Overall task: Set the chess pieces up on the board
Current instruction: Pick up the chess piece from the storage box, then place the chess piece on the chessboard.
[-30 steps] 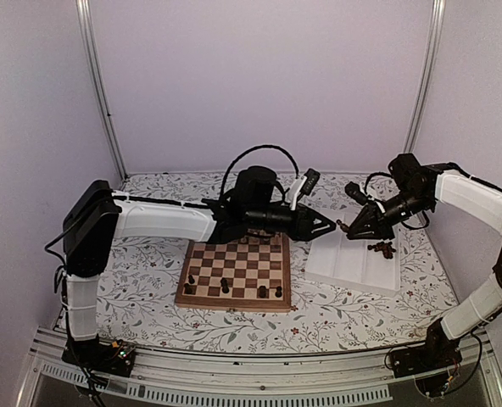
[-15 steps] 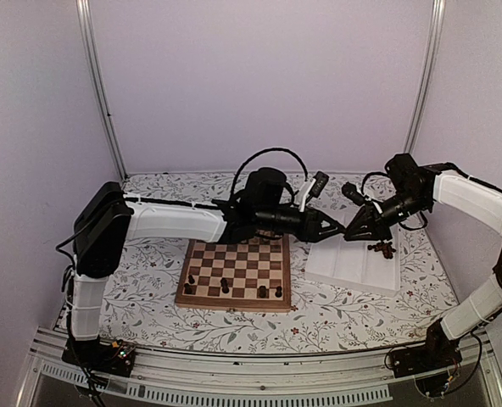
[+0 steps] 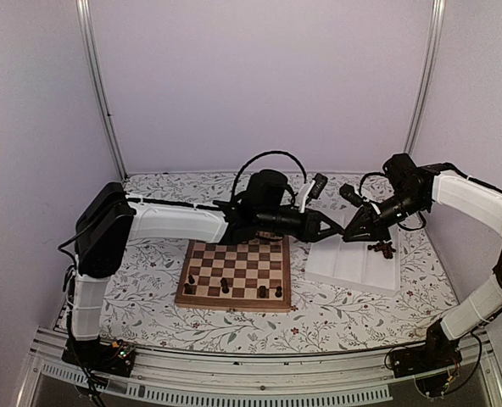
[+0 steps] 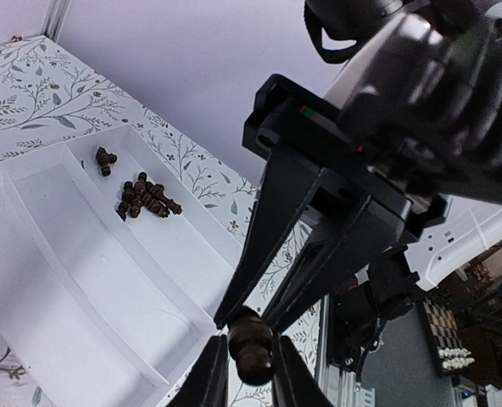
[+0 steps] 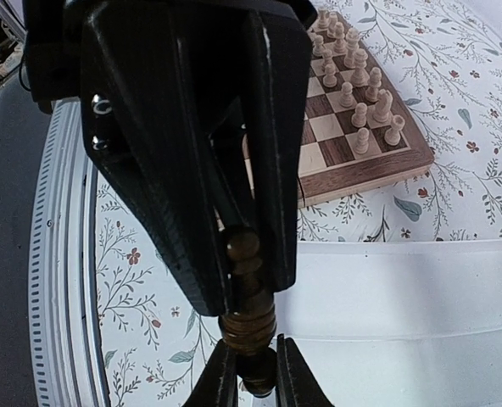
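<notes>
Fingers met tip to tip above the white tray (image 3: 353,271): the left fingers (image 3: 331,231) and the right fingers (image 3: 351,234) were each closed narrowly on opposite ends of one dark chess piece (image 4: 251,343), held clear of the tray. We saw more loose dark pieces (image 4: 145,199) heaped at the tray's right end. Left of it on the floral surface (image 3: 149,271) lay the board (image 3: 238,267), where we counted five dark chessmen (image 3: 225,286) on the near rows and cream chessmen (image 5: 353,76) on the far side
</notes>
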You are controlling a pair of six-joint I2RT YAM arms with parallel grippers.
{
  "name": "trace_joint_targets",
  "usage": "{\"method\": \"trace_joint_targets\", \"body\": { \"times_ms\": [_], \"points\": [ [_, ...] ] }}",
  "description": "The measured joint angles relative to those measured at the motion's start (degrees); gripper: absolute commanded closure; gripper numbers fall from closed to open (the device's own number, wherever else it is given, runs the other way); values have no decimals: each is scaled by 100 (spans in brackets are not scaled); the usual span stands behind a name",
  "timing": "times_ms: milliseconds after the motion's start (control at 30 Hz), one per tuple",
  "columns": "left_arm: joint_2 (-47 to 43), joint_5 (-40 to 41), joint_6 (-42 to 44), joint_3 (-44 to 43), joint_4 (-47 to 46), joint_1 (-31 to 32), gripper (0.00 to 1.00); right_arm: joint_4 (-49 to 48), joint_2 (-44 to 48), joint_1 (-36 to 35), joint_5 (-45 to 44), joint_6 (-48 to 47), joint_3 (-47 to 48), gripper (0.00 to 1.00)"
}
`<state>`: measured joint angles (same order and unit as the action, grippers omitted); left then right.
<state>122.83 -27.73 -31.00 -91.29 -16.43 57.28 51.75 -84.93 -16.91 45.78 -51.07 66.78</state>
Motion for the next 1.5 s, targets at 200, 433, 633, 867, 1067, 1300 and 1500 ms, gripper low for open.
{"method": "trace_joint_targets", "body": {
  "times_ms": [200,433,633,867,1067,1300,1500],
  "points": [
    [0,-13,-48,37,-94,-2,93,-33,0,-4,-28,22,-33,86],
    [-111,-13,61,358,-107,-2,96,-249,0,-31,-17,85,-267,86],
    [-944,361,739,901,866,-4,95,-651,-66,-35,46,247,-544,86],
    [-2253,1497,1711,1475,2859,-4,93,-1075,-166,-35,114,426,-688,86],
    [-2815,2691,2017,2225,4404,-109,93,-1224,-188,-35,111,503,-737,86],
    [-3467,3064,2044,2946,5252,-697,93,-1276,-221,-35,114,522,-761,86],
    [-3567,3062,2116,3106,5414,-986,93,-1285,-221,-35,114,525,-789,86]
  ]
}}
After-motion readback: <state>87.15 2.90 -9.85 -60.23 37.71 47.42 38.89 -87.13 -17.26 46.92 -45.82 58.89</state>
